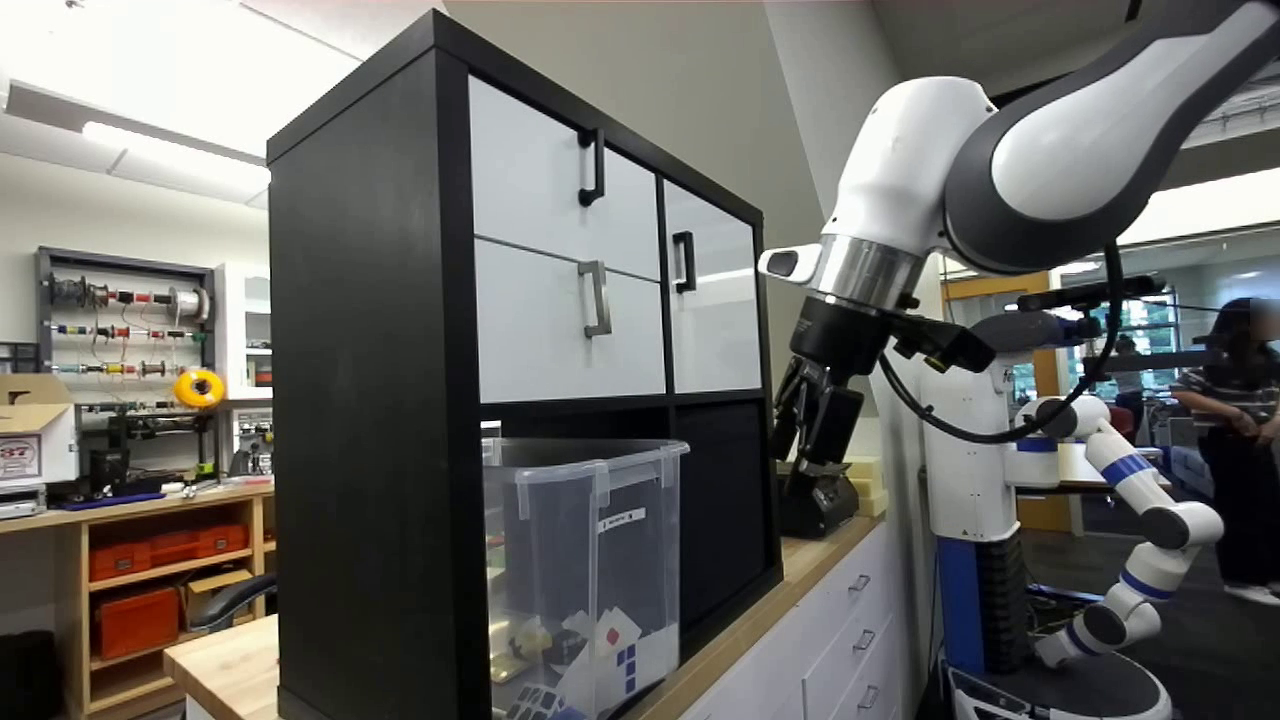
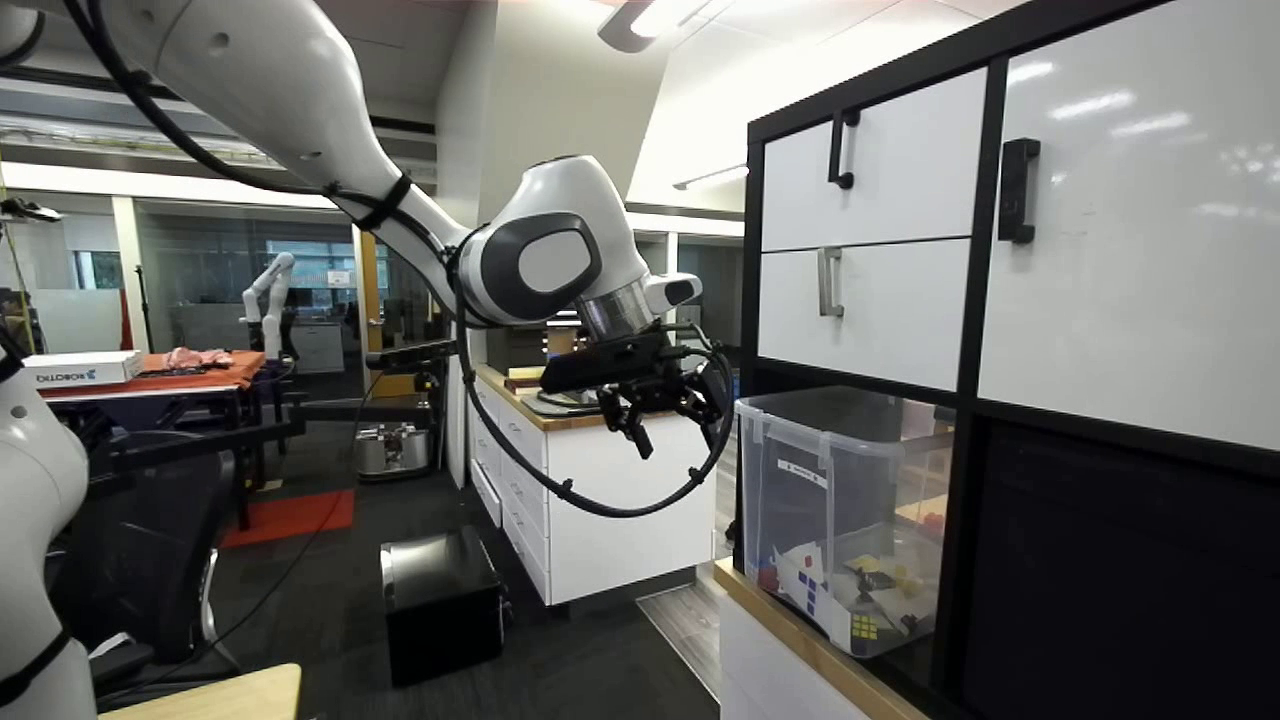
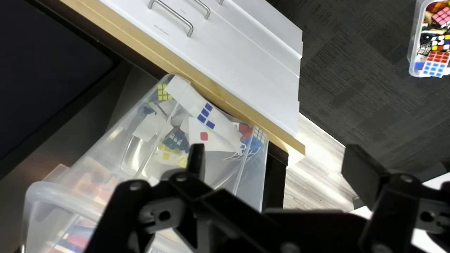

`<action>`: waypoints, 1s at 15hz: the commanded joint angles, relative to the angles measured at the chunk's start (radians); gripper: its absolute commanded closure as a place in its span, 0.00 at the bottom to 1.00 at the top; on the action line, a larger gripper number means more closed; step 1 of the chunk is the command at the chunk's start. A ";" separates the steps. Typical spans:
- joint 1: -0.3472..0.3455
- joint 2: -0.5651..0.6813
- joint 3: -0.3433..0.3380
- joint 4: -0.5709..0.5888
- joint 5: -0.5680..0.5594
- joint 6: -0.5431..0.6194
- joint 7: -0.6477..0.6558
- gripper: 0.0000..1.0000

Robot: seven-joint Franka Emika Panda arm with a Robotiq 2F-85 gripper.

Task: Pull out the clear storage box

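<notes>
The clear storage box (image 1: 640,530) (image 2: 800,530) sits in a lower cube of the black shelf unit in both exterior views. Its front part sticks out past the shelf face. White papers with coloured squares and other small items show inside. The box fills the lower left and middle of the wrist view (image 3: 165,140). My gripper (image 1: 803,460) (image 2: 680,440) is open and empty, out in front of the shelf and apart from the box. In the wrist view the gripper's fingers (image 3: 274,151) are wide apart; the left one overlaps the box in the picture.
The black shelf unit (image 1: 360,360) has white drawer fronts (image 2: 870,190) with handles above the box. It stands on a wooden counter top (image 3: 147,49) over white drawers. A clear bin of puzzle cubes (image 3: 413,52) is on the dark floor. A white cabinet (image 2: 630,510) stands behind the gripper.
</notes>
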State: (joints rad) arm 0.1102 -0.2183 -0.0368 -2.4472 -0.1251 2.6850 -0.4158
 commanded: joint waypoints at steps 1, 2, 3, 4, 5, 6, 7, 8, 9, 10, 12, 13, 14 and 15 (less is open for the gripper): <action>0.002 0.077 -0.003 0.068 0.012 0.061 -0.073 0.00; -0.002 0.093 -0.002 0.080 0.007 0.073 -0.085 0.00; -0.005 0.109 -0.002 0.094 0.005 0.086 -0.103 0.00; -0.007 0.122 -0.001 0.105 0.007 0.095 -0.118 0.00; -0.012 0.133 0.000 0.115 0.003 0.099 -0.130 0.00; -0.014 0.140 0.001 0.123 0.006 0.100 -0.144 0.00; -0.018 0.115 0.015 0.094 0.000 0.079 -0.097 0.00; -0.019 0.123 0.016 0.100 0.000 0.080 -0.100 0.00; -0.019 0.126 0.017 0.099 0.000 0.080 -0.100 0.00; -0.019 0.126 0.017 0.099 0.000 0.080 -0.100 0.00; -0.019 0.126 0.019 0.099 0.000 0.080 -0.100 0.00; -0.019 0.126 0.019 0.099 0.000 0.080 -0.099 0.00; -0.019 0.126 0.019 0.099 -0.001 0.080 -0.099 0.00; -0.019 0.126 0.019 0.099 -0.001 0.080 -0.099 0.00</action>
State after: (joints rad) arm 0.1053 -0.0930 -0.0328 -2.3485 -0.1252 2.7647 -0.5176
